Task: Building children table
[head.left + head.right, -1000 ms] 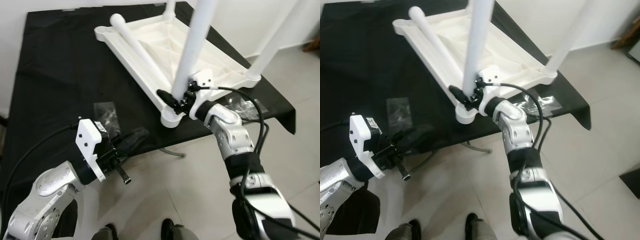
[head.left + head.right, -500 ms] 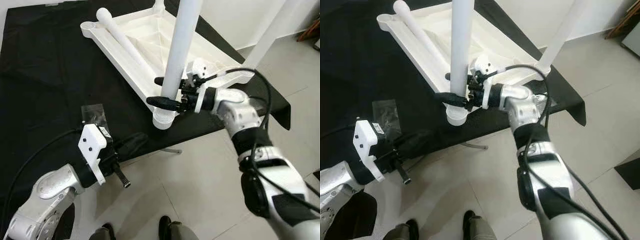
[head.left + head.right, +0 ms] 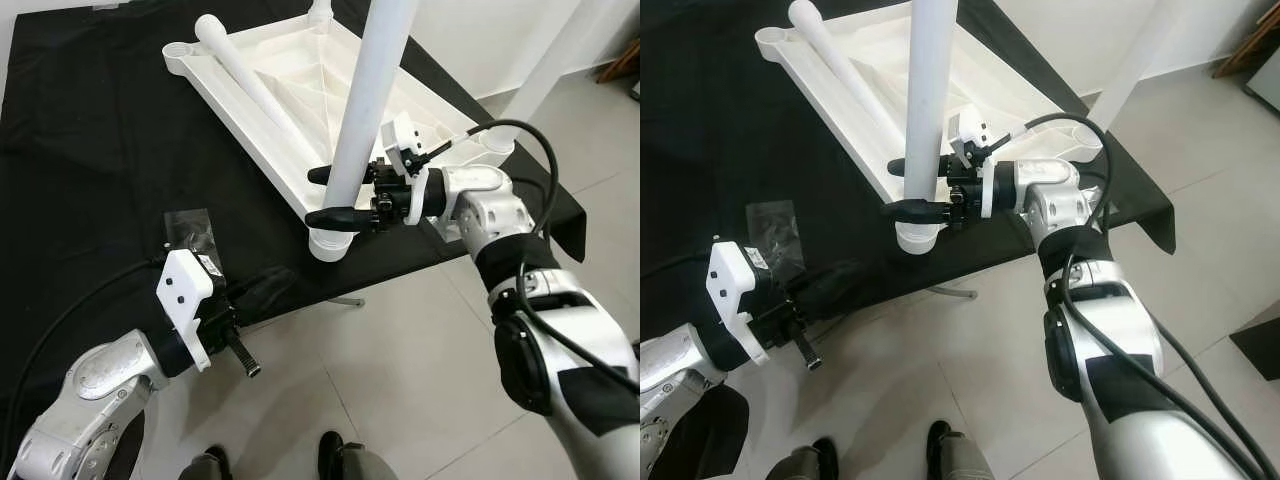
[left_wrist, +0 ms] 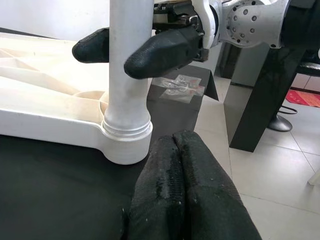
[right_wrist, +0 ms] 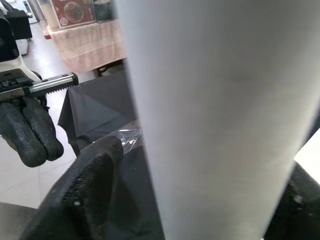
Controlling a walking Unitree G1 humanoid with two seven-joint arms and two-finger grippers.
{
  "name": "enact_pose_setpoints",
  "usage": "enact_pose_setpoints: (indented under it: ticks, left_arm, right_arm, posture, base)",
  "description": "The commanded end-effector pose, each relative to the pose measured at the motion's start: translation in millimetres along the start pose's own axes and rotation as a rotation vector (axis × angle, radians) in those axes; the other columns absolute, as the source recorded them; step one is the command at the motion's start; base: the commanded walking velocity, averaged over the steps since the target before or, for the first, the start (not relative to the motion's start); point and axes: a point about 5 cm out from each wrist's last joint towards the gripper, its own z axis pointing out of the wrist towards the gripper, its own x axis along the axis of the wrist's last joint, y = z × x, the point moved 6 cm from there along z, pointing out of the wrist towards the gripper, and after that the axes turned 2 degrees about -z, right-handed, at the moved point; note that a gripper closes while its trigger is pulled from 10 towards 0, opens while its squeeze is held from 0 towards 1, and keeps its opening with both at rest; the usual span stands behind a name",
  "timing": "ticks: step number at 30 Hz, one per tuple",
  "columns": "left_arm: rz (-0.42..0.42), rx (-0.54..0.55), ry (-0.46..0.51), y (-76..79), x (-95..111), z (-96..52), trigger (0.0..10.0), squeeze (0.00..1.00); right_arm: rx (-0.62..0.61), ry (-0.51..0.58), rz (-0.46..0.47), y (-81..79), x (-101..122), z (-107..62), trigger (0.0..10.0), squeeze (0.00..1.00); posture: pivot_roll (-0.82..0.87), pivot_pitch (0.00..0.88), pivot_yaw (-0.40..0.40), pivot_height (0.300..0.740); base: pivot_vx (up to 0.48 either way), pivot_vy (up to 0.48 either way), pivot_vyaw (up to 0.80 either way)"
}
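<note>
While the white table top (image 3: 300, 80) lies upside down on the black counter (image 3: 90, 130), the right hand (image 3: 335, 197) has its two fingers around a standing leg (image 3: 365, 110), one on each side, just above its corner socket. Another leg (image 3: 255, 85) lies loose in the tray past that hand. So some legs are in, one is left. The left hand (image 4: 185, 200) is closed and empty, near the counter edge.

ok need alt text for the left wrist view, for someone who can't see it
A white table leg stands upright in the corner socket of an upside-down white table top lying on a black cloth, with the right gripper straddling it, one black finger on each side. In the foreground the left gripper, fingers pressed together, points at the socket without touching it.
</note>
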Motion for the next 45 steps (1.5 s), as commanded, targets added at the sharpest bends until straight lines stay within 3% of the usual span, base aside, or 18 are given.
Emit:
enact_pose_setpoints:
  ticks: [1,10,17,21,23,25,26,27,28,30,32,33,37,38,39,40,44,45]
  left_arm:
    - [0.004,-0.016,-0.008,5.0,-1.0,-2.4,10.0,0.00]
    - [0.000,-0.015,-0.010,4.1,-1.8,-3.4,10.0,0.00]
    - [-0.002,-0.013,-0.008,3.4,-2.1,-2.5,10.0,0.00]
    - [-0.004,-0.009,-0.010,1.6,-3.0,-3.7,10.0,0.00]
    - [-0.008,-0.012,-0.008,1.5,-3.0,-3.7,10.0,0.00]
    - [-0.008,-0.013,-0.008,1.2,-2.9,-3.9,10.0,0.00]
    - [-0.011,-0.019,-0.009,1.8,-3.6,-3.5,10.0,0.00]
    - [-0.011,-0.019,-0.009,1.8,-3.6,-3.5,10.0,0.00]
    - [-0.013,-0.024,-0.010,2.3,-3.9,-2.9,10.0,0.00]
    - [-0.015,-0.027,-0.010,2.6,-4.1,-2.4,10.0,0.00]
    - [-0.015,-0.027,-0.010,2.6,-4.1,-2.4,10.0,0.00]
    - [-0.015,-0.031,-0.009,3.0,-3.3,-1.7,10.0,0.00]
    - [-0.007,-0.027,-0.003,0.1,-1.0,-1.9,10.0,0.00]
    - [-0.009,-0.030,-0.006,1.5,-2.3,-2.1,10.0,0.00]
    - [-0.011,-0.032,-0.008,2.9,-3.4,-2.2,10.0,0.00]
    - [-0.012,-0.034,-0.009,3.9,-4.0,-2.2,10.0,0.00]
    - [-0.012,-0.034,-0.009,3.5,-4.1,-1.6,10.0,0.00]
    - [-0.010,-0.033,-0.007,2.7,-3.4,-1.0,10.0,0.00]
  right_arm:
    - [0.038,-0.016,-0.012,-2.9,-0.3,-4.2,0.0,0.00]
    - [0.038,-0.010,-0.015,-3.0,-0.8,-11.2,0.0,0.00]
    - [-0.078,-0.032,-0.049,5.9,-9.6,-24.1,0.0,0.00]
    - [-0.313,0.003,-0.021,21.7,-19.7,-35.9,0.0,0.00]
    - [-0.505,0.025,0.003,22.8,-39.7,-23.4,0.0,0.00]
    - [-0.549,0.031,0.004,21.9,-43.5,-19.9,0.0,0.00]
    - [-0.850,0.023,0.066,27.7,-62.7,-17.8,0.0,0.00]
    - [-0.850,0.023,0.066,27.7,-62.7,-17.8,0.0,0.00]
    - [-0.983,-0.017,0.113,16.9,-79.8,-12.0,0.0,0.00]
    - [-1.077,-0.045,0.143,7.5,-89.8,-10.8,0.0,0.00]
    - [-1.077,-0.045,0.143,7.5,-89.8,-10.8,0.0,0.00]
    - [-1.078,-0.032,0.161,0.5,-90.9,2.7,0.0,0.00]
    - [-1.023,-0.008,0.104,13.8,-74.8,13.5,0.0,0.00]
    - [-1.030,-0.008,0.095,16.9,-70.0,11.8,3.1,0.00]
    - [-1.034,-0.006,0.093,17.6,-67.3,11.4,3.1,0.00]
    - [-1.031,-0.001,0.093,17.0,-64.2,12.7,10.0,0.00]
    - [-1.021,-0.010,0.079,13.0,-58.0,16.7,10.0,0.00]
    - [-1.015,-0.008,0.065,11.9,-52.8,17.8,10.0,1.00]
  posture:
    - [0.09,0.282,-0.137,0.740]
    - [0.08,0.284,-0.133,0.740]
    - [0.08,0.283,-0.133,0.740]
    - [0.06,0.290,-0.129,0.740]
    - [0.05,0.291,-0.124,0.740]
    - [0.05,0.291,-0.123,0.740]
    - [0.04,0.293,-0.116,0.740]
    - [0.04,0.293,-0.116,0.740]
    - [0.05,0.293,-0.108,0.740]
    - [0.05,0.293,-0.108,0.740]
    - [0.05,0.293,-0.108,0.740]
    - [0.06,0.285,-0.094,0.740]
    - [0.06,0.280,-0.110,0.740]
    - [0.06,0.279,-0.111,0.740]
    - [0.06,0.279,-0.111,0.740]
    - [0.06,0.280,-0.111,0.740]
    - [0.06,0.278,-0.109,0.740]
    - [0.06,0.277,-0.110,0.740]
  base:
    - [0.000,0.000,0.00]
    - [0.000,0.000,0.00]
    - [0.000,0.000,0.00]
    - [0.000,0.000,0.00]
    - [0.000,0.000,0.00]
    - [0.000,0.000,0.00]
    - [0.000,0.000,0.00]
    - [0.000,0.000,0.00]
    - [0.000,0.000,0.00]
    - [0.000,0.000,0.00]
    - [0.000,0.000,0.00]
    - [0.000,0.000,0.00]
    - [0.000,0.000,0.00]
    - [0.000,0.000,0.00]
    - [0.000,0.000,0.00]
    - [0.000,0.000,0.00]
    - [0.000,0.000,0.00]
    - [0.000,0.000,0.00]
